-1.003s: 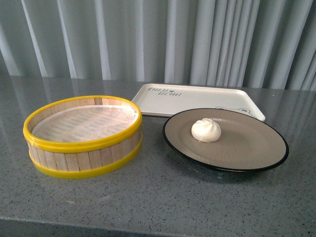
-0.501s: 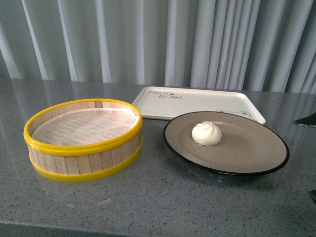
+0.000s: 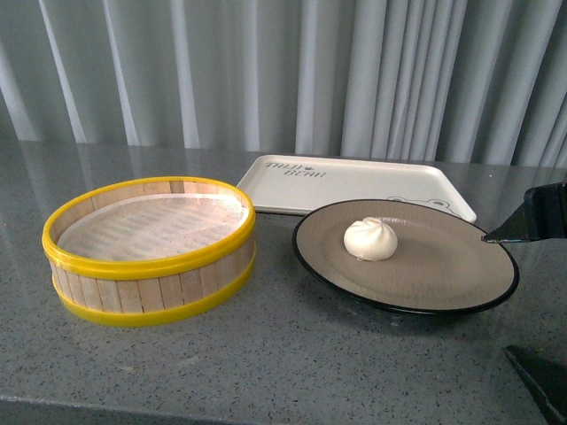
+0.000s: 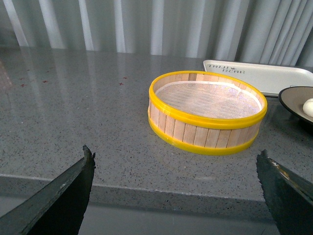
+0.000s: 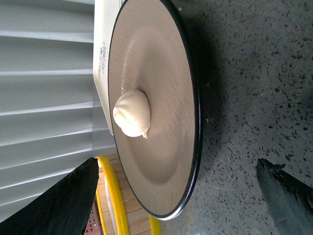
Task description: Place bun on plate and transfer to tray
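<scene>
The white pleated bun sits on the taupe plate, left of its middle. The cream tray lies just behind the plate. My right gripper is open and empty at the plate's right edge, one finger above the rim and the other low by the table's front. In the right wrist view the plate and bun lie ahead of the open gripper. My left gripper is open and empty over the table's front edge, short of the basket.
A yellow-rimmed wooden steamer basket with a white liner stands left of the plate, also in the left wrist view. Everything rests on a grey speckled table. Pleated grey curtains hang behind.
My right gripper's fingers have come into the front view from the right edge and moved left toward the plate's rim. The bun, plate, tray and basket have not moved.
</scene>
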Motion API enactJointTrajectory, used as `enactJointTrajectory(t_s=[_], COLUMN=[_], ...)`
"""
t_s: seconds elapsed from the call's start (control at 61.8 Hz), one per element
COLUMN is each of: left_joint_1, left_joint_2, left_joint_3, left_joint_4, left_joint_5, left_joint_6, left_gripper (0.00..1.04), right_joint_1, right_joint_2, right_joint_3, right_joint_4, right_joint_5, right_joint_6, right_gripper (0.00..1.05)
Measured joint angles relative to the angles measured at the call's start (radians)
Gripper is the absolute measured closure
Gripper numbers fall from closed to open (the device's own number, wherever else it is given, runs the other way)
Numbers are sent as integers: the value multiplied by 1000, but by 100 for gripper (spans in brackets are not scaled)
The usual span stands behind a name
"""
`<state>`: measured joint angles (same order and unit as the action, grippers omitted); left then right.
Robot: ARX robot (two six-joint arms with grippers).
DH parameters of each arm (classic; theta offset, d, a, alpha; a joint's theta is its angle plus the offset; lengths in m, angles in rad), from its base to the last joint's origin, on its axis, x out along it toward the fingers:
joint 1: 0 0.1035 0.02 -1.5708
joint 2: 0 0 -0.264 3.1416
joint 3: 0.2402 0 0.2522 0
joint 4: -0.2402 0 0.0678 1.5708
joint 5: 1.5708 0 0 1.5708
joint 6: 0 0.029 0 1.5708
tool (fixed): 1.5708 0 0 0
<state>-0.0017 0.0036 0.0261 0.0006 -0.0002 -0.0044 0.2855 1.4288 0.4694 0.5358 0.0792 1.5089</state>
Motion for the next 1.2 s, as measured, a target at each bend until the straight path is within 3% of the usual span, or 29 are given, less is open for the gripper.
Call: enactJointTrajectory(t_s=[0.825, 1.197], left_joint_1=[0, 0], left_joint_2=[0, 0], left_joint_3=[0, 0], left_joint_4=[0, 0], left_joint_5=[0, 0], left_joint_6=[0, 0], left_gripper=[7, 7], right_joint_1=[-1, 11], right_joint_2=[276, 314], right_joint_3=[194, 220], right_joint_4=[32, 32], right_joint_5=[-86, -111], right_joint_6=[-5, -3], right_gripper=[9, 67])
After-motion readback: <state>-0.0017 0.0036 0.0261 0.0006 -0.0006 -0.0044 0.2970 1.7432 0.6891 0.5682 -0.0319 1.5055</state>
